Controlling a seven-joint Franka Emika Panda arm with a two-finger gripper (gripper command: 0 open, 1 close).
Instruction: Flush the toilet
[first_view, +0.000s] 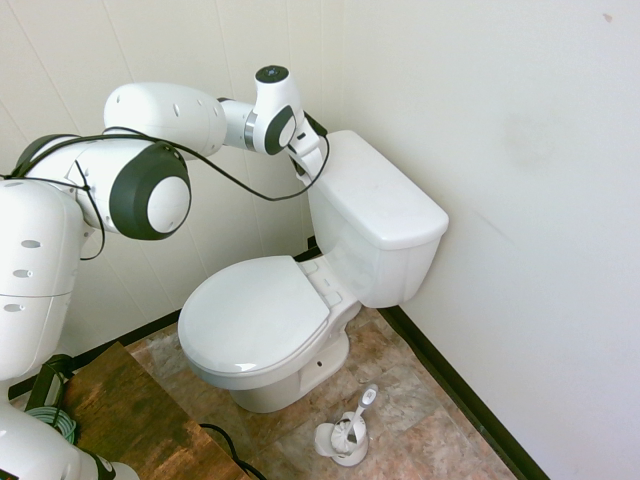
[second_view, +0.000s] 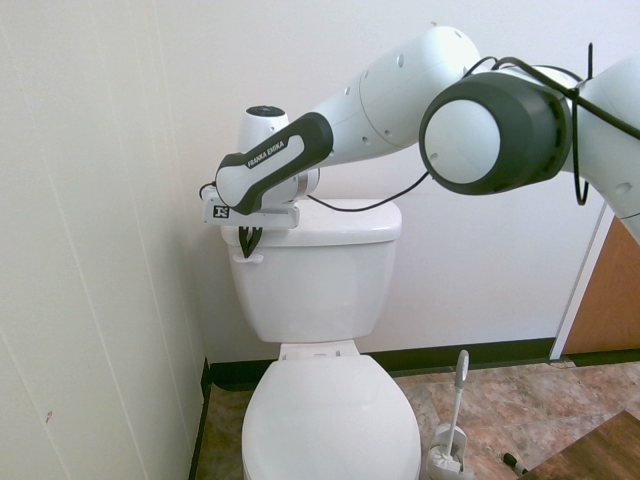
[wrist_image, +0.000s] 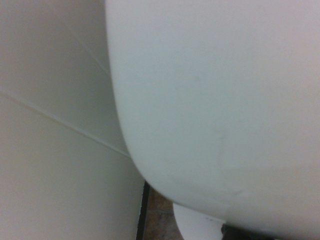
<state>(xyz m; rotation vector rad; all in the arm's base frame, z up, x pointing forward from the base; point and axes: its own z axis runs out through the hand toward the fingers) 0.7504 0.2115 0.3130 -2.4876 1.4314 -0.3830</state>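
The white toilet (first_view: 375, 215) stands in the room's corner with its oval lid down and a flat lid on the boxy tank (second_view: 320, 270). My gripper (second_view: 250, 244) points down at the tank's front upper corner nearest the side wall, fingers shut. Its dark fingertips rest right on top of the small white flush lever (second_view: 246, 258). In the first exterior view the gripper (first_view: 300, 168) is plainly visible at the tank's corner, and the lever cannot be seen. The wrist view is filled by the tank's white lid (wrist_image: 225, 100), seen from close by.
A white toilet brush in its holder (first_view: 350, 430) sits on the floor beside the bowl, also in the second exterior view (second_view: 452, 430). The side wall (second_view: 100, 250) is close to the lever side of the tank. A brown wooden panel (second_view: 610, 290) stands at the far right.
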